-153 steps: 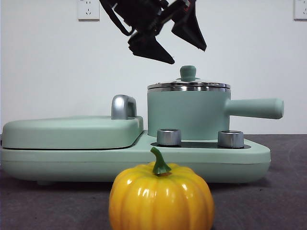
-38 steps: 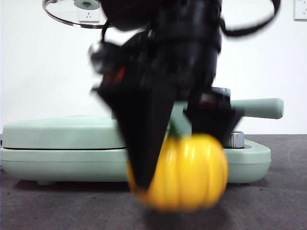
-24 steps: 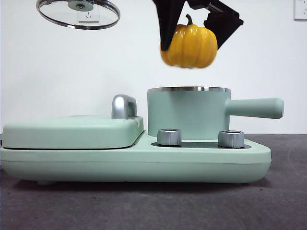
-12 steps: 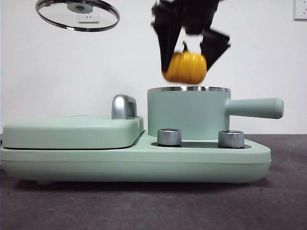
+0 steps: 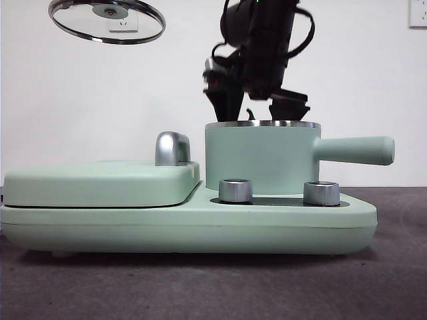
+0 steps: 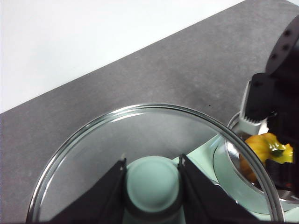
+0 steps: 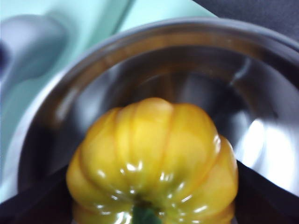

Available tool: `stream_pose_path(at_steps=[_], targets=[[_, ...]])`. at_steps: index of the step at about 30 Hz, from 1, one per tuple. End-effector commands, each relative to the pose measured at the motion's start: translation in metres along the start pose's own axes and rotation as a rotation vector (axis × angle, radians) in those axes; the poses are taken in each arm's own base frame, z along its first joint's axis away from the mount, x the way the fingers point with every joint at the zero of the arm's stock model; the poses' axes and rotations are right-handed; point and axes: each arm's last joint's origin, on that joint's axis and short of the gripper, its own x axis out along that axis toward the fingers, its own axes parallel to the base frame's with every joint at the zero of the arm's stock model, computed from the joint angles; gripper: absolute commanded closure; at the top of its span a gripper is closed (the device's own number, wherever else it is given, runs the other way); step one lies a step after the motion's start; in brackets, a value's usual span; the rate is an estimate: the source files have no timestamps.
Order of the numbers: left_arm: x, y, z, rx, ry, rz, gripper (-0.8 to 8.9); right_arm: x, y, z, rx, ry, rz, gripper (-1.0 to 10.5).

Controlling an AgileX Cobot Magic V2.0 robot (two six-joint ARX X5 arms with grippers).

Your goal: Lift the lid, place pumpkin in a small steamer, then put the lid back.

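I see the wide green base filling the table, flat cover on one side, the steamer standing on the other behind two silver knobs, handle pointing away from the cover. The right gripper reaches down from above into the steamer's mouth, jaws clamped on the pumpkin; my right wrist view shows it inside the shiny steel bowl, though I cannot tell whether it touches the bottom (from the front only the stem tip peeks over the rim). Up high over the cover, well apart from the steamer, the left gripper holds the lid tilted, jaws closed on either side of its mint knob.
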Motion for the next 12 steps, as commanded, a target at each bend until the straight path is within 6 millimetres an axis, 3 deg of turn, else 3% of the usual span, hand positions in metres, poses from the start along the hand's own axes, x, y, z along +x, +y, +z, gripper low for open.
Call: stream_pose_path(at_steps=[1, 12], targets=[[-0.006, 0.0, 0.008, 0.017, -0.049, 0.007, 7.98, 0.013, 0.0, 0.007, -0.015, 0.008, -0.025, 6.8], [-0.006, 0.0, 0.008, 0.017, -0.048, 0.007, 7.98, 0.032, -0.002, 0.006, -0.008, 0.082, -0.053, 6.8]])
